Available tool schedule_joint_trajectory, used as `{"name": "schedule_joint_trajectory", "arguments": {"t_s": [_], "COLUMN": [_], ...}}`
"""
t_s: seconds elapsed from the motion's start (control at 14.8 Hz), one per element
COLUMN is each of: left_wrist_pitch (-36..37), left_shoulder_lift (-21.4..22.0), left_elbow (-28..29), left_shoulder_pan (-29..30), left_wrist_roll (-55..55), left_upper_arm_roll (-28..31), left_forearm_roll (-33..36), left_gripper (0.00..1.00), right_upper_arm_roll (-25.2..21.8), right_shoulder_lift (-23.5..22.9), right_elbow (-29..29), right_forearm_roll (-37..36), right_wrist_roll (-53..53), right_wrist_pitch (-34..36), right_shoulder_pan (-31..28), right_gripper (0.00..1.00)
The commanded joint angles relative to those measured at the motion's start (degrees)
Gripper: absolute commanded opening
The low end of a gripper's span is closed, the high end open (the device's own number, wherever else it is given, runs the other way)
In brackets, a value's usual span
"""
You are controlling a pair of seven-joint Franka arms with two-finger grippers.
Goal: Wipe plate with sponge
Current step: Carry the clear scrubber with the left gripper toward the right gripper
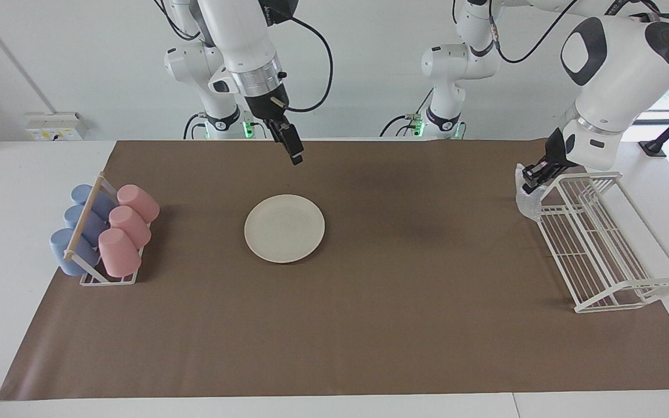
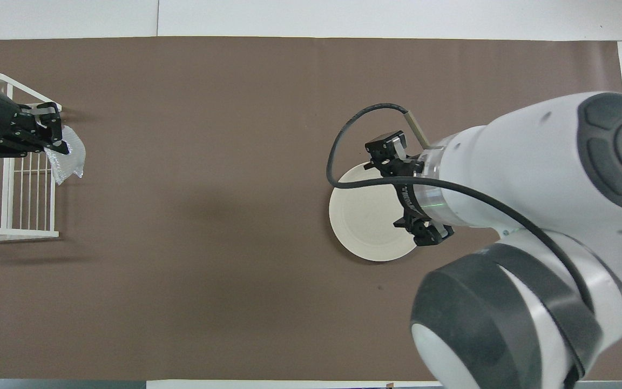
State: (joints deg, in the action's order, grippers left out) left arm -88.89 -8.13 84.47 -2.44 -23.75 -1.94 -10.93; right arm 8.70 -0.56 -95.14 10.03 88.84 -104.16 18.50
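Observation:
The cream-white plate (image 1: pixel 284 228) lies flat on the brown mat, somewhat toward the right arm's end; the overhead view shows it (image 2: pixel 365 221) partly covered by the right arm's wrist. My right gripper (image 1: pixel 294 153) hangs high over the plate's rim, open, with nothing in it. My left gripper (image 1: pixel 531 180) is up in the air at the edge of the white wire rack (image 1: pixel 601 249), shut on the sponge (image 1: pixel 527 202). The sponge is a wrinkly translucent wad that dangles below the fingertips, also seen from overhead (image 2: pixel 68 158) under the same gripper (image 2: pixel 53 145).
A small rack (image 1: pixel 87 273) holding pink and blue cups (image 1: pixel 119 249) stands at the right arm's end of the table. The wire rack (image 2: pixel 8 183) sits at the left arm's end. The brown mat (image 1: pixel 404 325) covers most of the tabletop.

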Motion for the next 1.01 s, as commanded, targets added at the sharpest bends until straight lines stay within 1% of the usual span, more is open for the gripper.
{"name": "schedule_joint_trajectory", "arguments": {"t_s": [0.0, 0.14, 0.2, 0.27, 0.41, 0.54, 0.61, 0.68, 0.74, 0.95], "left_wrist_pitch": [1.79, 1.53, 1.09, 0.57, -0.93, -0.85, -0.67, -0.67, -0.84, -2.59], "left_shoulder_lift": [0.82, 2.14, 3.19, 4.68, 7.50, 8.65, 8.74, 8.91, 9.18, 9.09], "left_elbow": [1.38, 4.28, 6.82, 9.80, 16.57, 21.85, 23.96, 26.07, 28.96, 35.47], "left_shoulder_pan": [2.26, 2.09, 2.00, 2.00, 2.00, 2.00, 2.00, 2.00, 1.83, 1.21], "left_wrist_roll": [1.08, 1.51, 3.08, 5.80, 11.59, 17.66, 20.21, 22.67, 26.00, 33.22], "left_upper_arm_roll": [0.10, 0.01, 0.01, 0.10, 0.01, 0.01, 0.01, 0.01, 0.01, -0.43], "left_forearm_roll": [-11.18, -16.99, -20.15, -23.75, -29.82, -36.93, -40.45, -43.62, -46.87, -55.05], "left_gripper": [0.00, 0.00, 0.00, 0.00, 0.00, 0.00, 0.00, 0.00, 0.00, 0.00], "right_upper_arm_roll": [-0.09, 0.00, 0.09, 0.09, 0.00, 0.00, 0.00, 0.09, 0.09, 0.35], "right_shoulder_lift": [-8.83, -9.37, -9.29, -9.20, -9.20, -9.20, -9.28, -9.11, -8.94, -8.67], "right_elbow": [8.21, 6.56, 6.20, 6.28, 6.11, 6.80, 5.94, 4.54, 3.48, 3.12], "right_forearm_roll": [-0.89, -1.24, -0.98, -0.54, -1.06, -1.59, -1.85, -1.94, -1.86, -1.68], "right_wrist_roll": [6.16, 6.26, 6.17, 6.34, 7.48, 11.33, 15.97, 19.32, 22.40, 24.89], "right_wrist_pitch": [0.19, -0.08, 0.44, 0.27, -0.08, -0.69, -5.22, -9.18, -11.05, -10.54], "right_shoulder_pan": [3.81, 4.09, 4.09, 4.17, 5.40, 6.28, 7.59, 7.69, 8.04, 8.13], "right_gripper": [1.00, 0.87, 0.90, 1.00, 1.00, 1.00, 1.00, 1.00, 1.00, 1.00]}}
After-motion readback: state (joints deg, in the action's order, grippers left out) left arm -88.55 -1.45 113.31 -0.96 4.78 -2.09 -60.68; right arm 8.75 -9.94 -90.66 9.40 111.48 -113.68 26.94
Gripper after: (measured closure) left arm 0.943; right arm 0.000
